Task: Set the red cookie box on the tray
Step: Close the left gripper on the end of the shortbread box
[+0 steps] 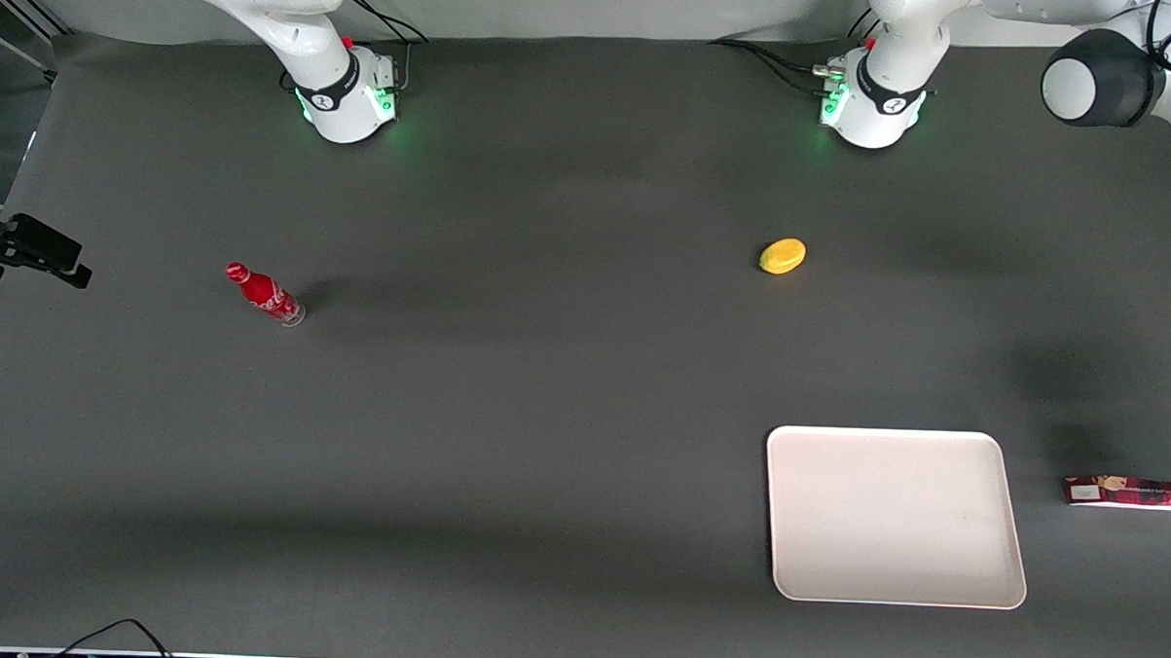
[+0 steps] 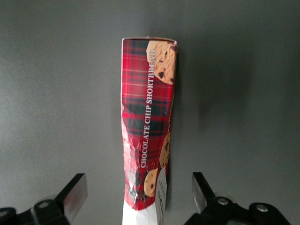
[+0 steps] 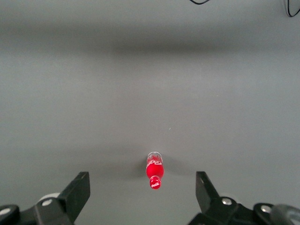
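1. Red cookie box (image 2: pixel 147 126) lies flat on the table (image 1: pixel 543 415), just beside the tray (image 1: pixel 896 515), toward the working arm's end.
2. Your gripper (image 2: pixel 139 197) hovers above the box, fingers (image 2: pixel 75 194) spread apart, one either side, touching nothing.
3. Tray holds nothing.

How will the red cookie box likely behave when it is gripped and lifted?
The red cookie box looks dented and creased, so it probably crushes under a hard squeeze. Long and narrow, it may sag or swing. The gripper, open, straddles its white end.
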Robot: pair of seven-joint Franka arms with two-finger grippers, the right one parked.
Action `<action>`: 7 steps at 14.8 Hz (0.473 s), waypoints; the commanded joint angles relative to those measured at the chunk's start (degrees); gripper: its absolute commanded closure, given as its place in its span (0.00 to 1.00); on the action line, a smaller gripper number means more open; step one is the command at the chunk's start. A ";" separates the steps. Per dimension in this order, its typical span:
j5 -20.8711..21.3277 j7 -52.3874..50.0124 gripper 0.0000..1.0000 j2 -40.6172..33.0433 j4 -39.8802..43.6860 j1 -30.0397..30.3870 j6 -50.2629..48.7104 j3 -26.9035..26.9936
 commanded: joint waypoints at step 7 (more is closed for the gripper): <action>-3.15 1.72 0.10 5.35 2.33 0.53 3.95 -0.27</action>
